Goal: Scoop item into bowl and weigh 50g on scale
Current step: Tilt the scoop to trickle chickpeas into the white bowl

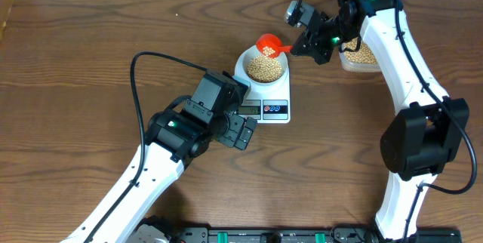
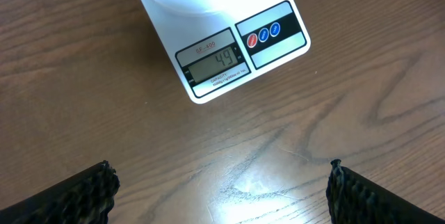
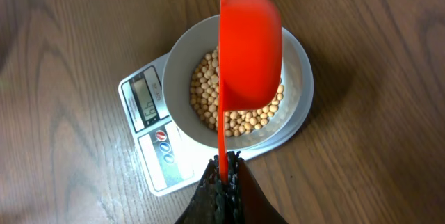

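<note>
Both claws near scale (image 1: 275, 109) edge: right claw (image 3: 226, 167) tight on scoop (image 3: 250, 43) above bowl (image 3: 181, 56), left claw (image 1: 244, 131) agape.

Tan-yellow beans (image 3: 205, 99) fill a white bowl (image 3: 182, 53). The scoop (image 3: 250, 43) is bright orange-red. The white scale (image 2: 174, 22) has a grey display (image 2: 213, 64) and, at its 3 o'clock, a black panel (image 2: 272, 35) with red and blue buttons (image 2: 263, 35). The worktop (image 2: 361, 113) is brown wood grain.

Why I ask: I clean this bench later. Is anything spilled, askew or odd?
Nothing stands out. The beans lie inside the bowl, which sits on the scale; none show on the table. The right gripper holds the red scoop over the bowl.
</note>
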`<state>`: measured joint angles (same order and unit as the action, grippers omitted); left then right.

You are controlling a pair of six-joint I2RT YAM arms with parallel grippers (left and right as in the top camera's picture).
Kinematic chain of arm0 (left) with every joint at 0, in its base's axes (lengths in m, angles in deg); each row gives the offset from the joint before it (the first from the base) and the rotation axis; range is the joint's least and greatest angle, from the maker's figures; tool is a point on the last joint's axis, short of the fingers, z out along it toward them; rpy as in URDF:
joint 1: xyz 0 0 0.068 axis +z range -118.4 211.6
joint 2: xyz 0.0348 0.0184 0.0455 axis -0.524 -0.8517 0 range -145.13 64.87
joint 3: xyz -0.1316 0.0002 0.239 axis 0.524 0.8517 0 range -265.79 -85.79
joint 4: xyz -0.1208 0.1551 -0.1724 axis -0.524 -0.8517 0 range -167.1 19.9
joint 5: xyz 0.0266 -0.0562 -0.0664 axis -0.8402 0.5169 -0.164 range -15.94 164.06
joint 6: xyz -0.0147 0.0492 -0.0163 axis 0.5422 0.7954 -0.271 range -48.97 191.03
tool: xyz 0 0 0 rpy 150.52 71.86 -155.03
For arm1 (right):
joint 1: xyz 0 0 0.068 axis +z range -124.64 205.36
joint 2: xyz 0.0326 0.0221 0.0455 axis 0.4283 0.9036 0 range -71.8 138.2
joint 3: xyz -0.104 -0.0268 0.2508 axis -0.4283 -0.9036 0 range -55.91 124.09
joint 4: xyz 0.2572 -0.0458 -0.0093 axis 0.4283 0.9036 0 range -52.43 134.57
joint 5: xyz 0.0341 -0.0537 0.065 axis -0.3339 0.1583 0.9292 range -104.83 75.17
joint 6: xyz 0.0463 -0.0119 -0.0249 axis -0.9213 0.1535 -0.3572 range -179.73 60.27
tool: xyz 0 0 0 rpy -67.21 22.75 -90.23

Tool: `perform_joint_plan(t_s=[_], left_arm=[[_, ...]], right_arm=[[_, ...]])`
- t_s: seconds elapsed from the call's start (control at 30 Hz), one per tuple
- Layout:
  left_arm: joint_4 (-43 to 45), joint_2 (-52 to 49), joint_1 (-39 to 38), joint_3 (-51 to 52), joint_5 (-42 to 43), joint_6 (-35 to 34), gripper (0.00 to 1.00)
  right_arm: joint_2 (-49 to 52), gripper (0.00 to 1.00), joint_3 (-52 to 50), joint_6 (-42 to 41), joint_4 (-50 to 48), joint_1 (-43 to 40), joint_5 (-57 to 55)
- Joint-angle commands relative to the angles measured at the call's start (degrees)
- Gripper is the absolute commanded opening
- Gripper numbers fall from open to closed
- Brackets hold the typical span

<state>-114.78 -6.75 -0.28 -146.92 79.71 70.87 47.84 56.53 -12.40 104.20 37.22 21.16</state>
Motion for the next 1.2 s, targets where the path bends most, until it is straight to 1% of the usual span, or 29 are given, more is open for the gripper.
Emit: perform_joint_plan(t_s=[0.0,0.13,0.3,0.5,0.73,1.17], left_arm=[[-0.1,0.2,0.2,-0.4,-0.3,-0.1,0.98],[-0.1,0.2,0.2,-0.4,-0.3,-0.1,0.98],[-0.1,0.2,0.2,-0.4,-0.3,0.0,0.98],[-0.1,0.1,0.2,-0.4,-0.3,-0.1,0.98],[-0.1,0.1,0.2,-0.4,-0.3,-0.1,0.98],[-0.1,0.2,0.2,-0.4,-0.3,-0.1,0.98]], right_arm=[[0.6,0.01,1.2,1.7,0.1,0.0,-0.1],[0.6,0.01,1.2,1.7,0.1,0.4,-2.4],[0.6,0.01,1.2,3.7,0.4,1.1,-4.5],[0.6,0.01,1.2,3.8,0.4,1.4,-4.2],[0.6,0.01,1.2,3.7,0.4,1.2,-0.3],[0.6,0.01,1.2,3.5,0.4,0.9,-0.2]])
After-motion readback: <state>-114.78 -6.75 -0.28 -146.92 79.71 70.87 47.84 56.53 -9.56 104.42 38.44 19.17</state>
